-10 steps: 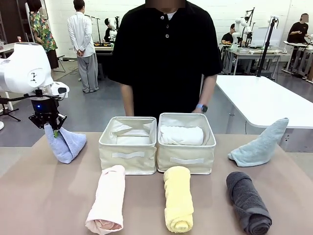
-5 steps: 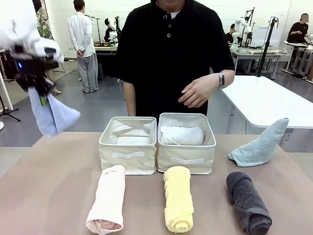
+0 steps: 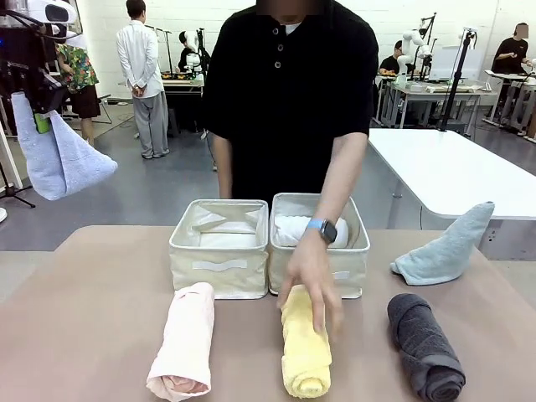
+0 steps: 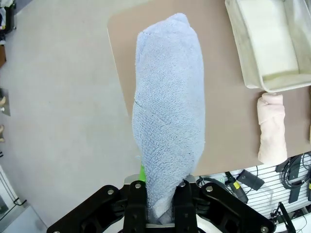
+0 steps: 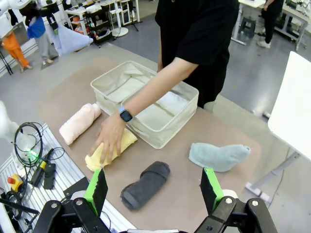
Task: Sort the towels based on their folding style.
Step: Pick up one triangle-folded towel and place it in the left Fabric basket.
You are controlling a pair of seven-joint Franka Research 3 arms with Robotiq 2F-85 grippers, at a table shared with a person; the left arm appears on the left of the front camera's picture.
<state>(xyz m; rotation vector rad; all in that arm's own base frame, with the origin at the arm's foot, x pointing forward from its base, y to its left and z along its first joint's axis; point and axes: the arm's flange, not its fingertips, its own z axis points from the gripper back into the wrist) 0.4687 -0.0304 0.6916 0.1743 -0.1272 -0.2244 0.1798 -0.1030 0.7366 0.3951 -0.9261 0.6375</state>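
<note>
On the bench [image 3: 84, 335], L basket [image 3: 219, 268] and R basket [image 3: 356, 268] are sitting together. R basket is holding the white roll [image 3: 289, 230], so rolls are prob. going there, cones left. Pink roll [image 3: 184, 343], yellow roll [image 3: 303, 364] and dk grey roll [image 3: 423, 343] are lying in front; blue-grey cone [image 3: 448, 247] is resting far right. Light blue cone [image 3: 59, 159] is hanging high off the bench's left, left gripper [image 4: 160, 189] pinching its tip for carrying. Person's hand [image 3: 311, 289] is pressing the yellow roll. Right gripper [image 5: 154, 177] is hovering spread, empty.

The left tool [image 3: 38, 115] is raised high at the far left, jaws clamped on the hanging light blue towel [image 3: 60, 161]. The right tool [image 5: 153, 188] hovers at the near right, jaws spread wide.
</note>
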